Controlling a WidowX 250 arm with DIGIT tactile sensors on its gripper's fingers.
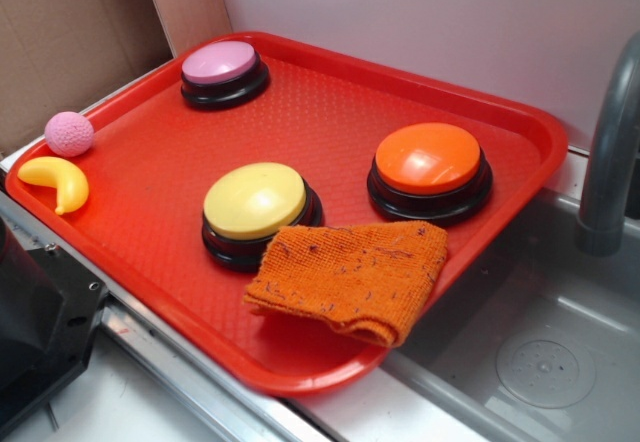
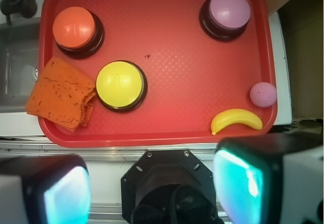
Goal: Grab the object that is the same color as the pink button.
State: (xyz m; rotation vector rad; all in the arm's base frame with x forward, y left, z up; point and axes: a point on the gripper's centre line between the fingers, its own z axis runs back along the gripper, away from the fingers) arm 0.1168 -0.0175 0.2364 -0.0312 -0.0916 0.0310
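Your gripper hangs wide open and empty, high above the near edge of the red tray, its two pads well apart. The pink ball sits ahead of the gripper and off to its right, at the tray's right rim, just beyond the yellow banana toy. The pink button is farther ahead on that same side. Nothing is grabbed yet: the approach, descent and closing all remain, by my reading.
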